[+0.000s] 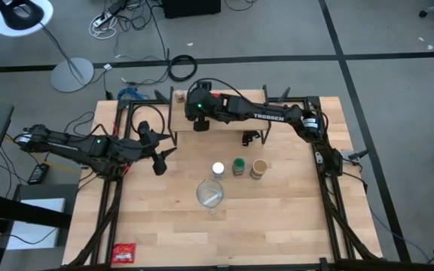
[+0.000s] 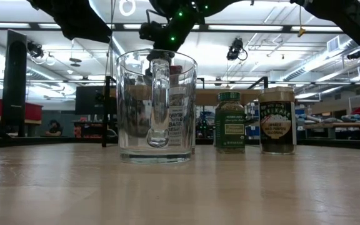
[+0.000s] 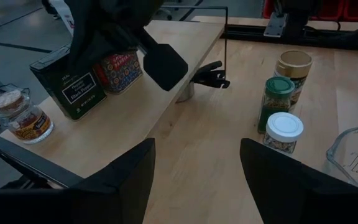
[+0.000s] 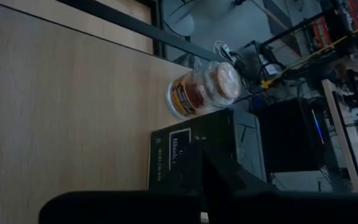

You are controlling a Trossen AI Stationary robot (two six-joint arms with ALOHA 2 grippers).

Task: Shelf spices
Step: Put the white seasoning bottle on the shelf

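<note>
The shelf point(image 1: 243, 124) stands at the table's far side. On its left end sit a tiny brownish jar point(image 3: 20, 115), a dark green tin point(image 3: 73, 84) and a red tin point(image 3: 118, 70). My right gripper point(image 3: 165, 64) is shut and hangs slanting down over the plank, right beside the red tin. In the right wrist view its fingers point(image 4: 197, 165) show in front of the dark green tin point(image 4: 229, 143). The white-lidded jar point(image 1: 218, 169), the green-lidded jar point(image 1: 238, 165) and the tan-lidded jar point(image 1: 259, 168) stand on the table in front of the shelf. My left gripper point(image 1: 160, 156) waits open, left of them. My right gripper's shut fingers point(image 3: 165, 64) reach in from the table's right, slanting down, close to the red tin's left side. I cannot tell whether they touch that tin or the dark green one; both tins stand upright on the plank.
A large clear glass measuring cup point(image 1: 210, 194) stands near the table's middle, just in front of the three jars. A flat red packet point(image 1: 124, 253) lies at the near left corner. The shelf's right half point(image 1: 292, 122) is bare plank.
</note>
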